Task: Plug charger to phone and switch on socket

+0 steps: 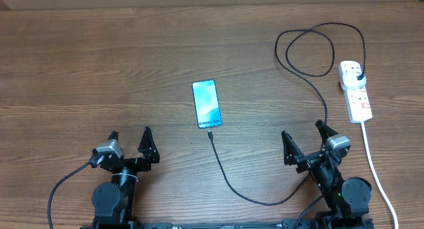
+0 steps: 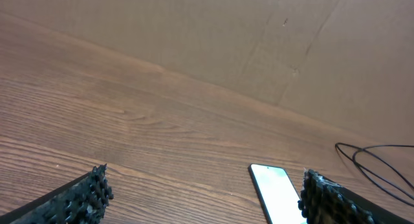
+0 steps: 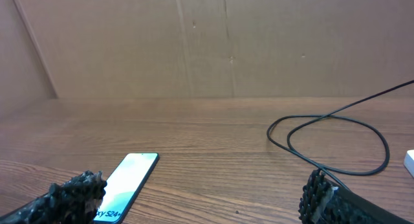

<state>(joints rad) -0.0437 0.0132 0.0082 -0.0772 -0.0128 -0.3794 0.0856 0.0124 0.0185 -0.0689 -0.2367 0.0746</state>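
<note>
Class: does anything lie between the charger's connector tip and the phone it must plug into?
Nothing visible does. Overhead, the connector tip lies just short of the phone, at its near edge, with only wooden table between them.

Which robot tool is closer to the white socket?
The right tool. In the overhead view it sits below and left of the socket. The left tool is far off on the other side of the phone.
</note>
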